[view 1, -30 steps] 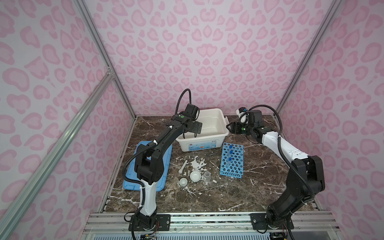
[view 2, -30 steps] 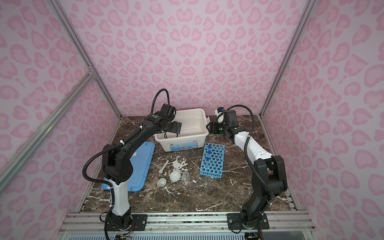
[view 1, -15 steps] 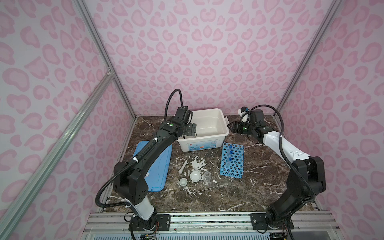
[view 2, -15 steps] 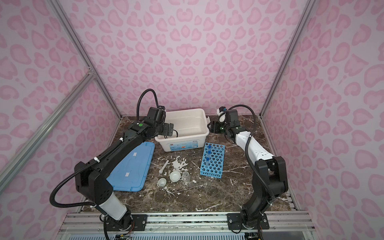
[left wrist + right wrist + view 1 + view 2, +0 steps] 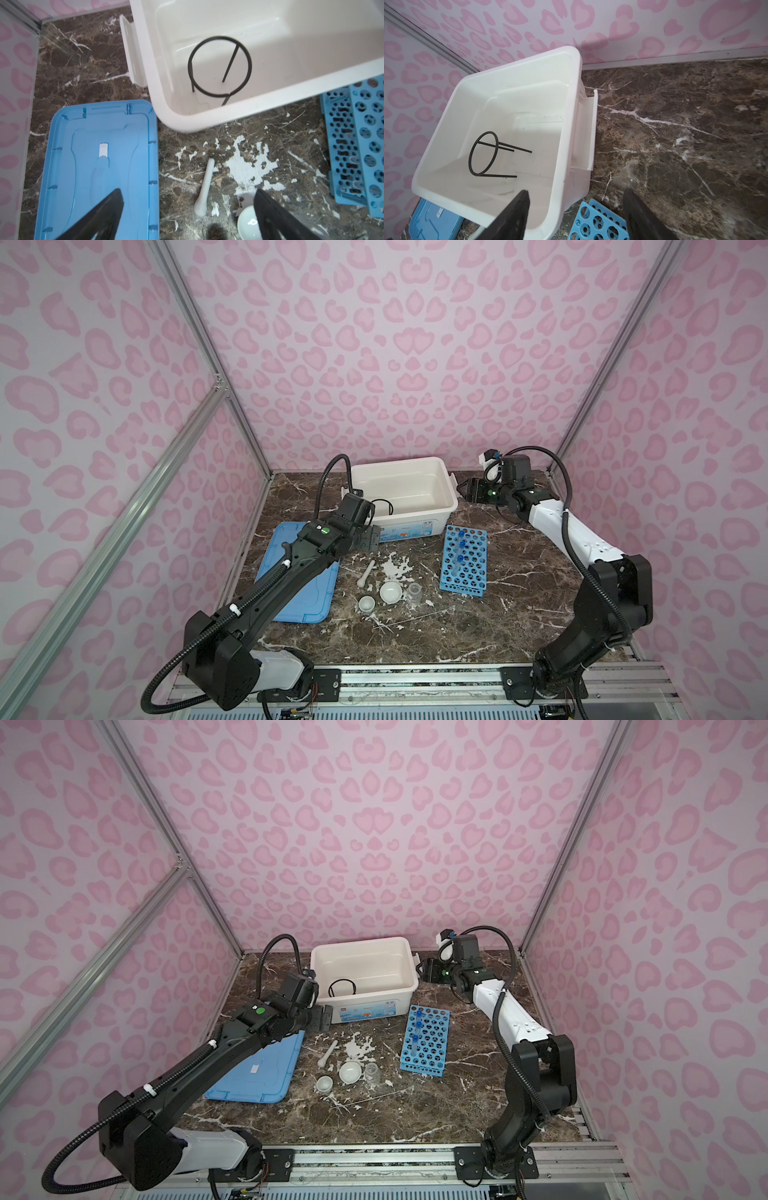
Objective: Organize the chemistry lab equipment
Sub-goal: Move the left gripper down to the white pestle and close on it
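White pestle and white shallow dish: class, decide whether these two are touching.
Apart. The left wrist view shows bare marble tabletop between the bulb end of the white pestle and the rim of the white shallow dish; both top views agree.

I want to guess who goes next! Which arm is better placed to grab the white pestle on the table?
Probably left. The open left gripper hovers close to the white club-shaped pestle; the right gripper is farther off, beside the big white plastic box.
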`<state>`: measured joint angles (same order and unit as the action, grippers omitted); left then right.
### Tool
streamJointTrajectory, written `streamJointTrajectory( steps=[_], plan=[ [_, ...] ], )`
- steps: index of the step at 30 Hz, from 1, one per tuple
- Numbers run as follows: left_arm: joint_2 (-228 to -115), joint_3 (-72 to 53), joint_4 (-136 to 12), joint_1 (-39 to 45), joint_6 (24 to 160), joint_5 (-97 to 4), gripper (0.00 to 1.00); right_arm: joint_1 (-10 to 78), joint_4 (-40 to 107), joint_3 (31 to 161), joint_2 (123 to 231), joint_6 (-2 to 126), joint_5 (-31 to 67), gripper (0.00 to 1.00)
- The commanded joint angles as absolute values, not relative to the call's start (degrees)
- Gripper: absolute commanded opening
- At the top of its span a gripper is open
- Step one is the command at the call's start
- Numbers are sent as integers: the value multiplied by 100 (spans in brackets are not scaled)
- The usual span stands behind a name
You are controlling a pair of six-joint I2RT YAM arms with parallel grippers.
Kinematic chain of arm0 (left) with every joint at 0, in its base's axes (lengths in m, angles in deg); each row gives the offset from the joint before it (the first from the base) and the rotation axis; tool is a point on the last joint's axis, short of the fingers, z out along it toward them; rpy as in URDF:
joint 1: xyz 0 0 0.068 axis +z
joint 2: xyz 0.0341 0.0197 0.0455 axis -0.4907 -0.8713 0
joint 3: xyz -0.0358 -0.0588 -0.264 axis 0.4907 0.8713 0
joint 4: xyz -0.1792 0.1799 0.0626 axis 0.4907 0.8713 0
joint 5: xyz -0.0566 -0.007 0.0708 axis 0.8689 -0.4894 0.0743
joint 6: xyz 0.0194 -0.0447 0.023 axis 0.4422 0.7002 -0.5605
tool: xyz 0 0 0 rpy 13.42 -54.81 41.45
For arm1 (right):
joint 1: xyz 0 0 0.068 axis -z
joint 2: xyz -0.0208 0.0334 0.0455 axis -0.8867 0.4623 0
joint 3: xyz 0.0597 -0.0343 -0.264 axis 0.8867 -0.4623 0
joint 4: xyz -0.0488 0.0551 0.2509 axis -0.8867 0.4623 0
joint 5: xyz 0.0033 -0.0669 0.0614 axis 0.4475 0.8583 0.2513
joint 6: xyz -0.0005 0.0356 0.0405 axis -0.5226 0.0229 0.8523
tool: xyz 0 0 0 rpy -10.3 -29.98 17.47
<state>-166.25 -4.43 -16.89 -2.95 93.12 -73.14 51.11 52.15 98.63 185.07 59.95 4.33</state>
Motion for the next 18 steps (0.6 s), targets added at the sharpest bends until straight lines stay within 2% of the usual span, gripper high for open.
streamJointTrajectory(
  steps=[1, 7, 18],
  plan=[
    [-16584, -125, -1551, -365, 9734, -7284, 100, 5125, 5321, 9889, 18472, 6050, 508, 73],
    [-16736, 428, -1878, -436, 10044, -6936, 95, 5145, 5369, 9810, 18406, 6077, 527, 73],
    [-17571, 644, -2319, -436, 9947, -6547, 82, 5236, 5390, 9746, 18260, 6127, 554, 73]
  ],
)
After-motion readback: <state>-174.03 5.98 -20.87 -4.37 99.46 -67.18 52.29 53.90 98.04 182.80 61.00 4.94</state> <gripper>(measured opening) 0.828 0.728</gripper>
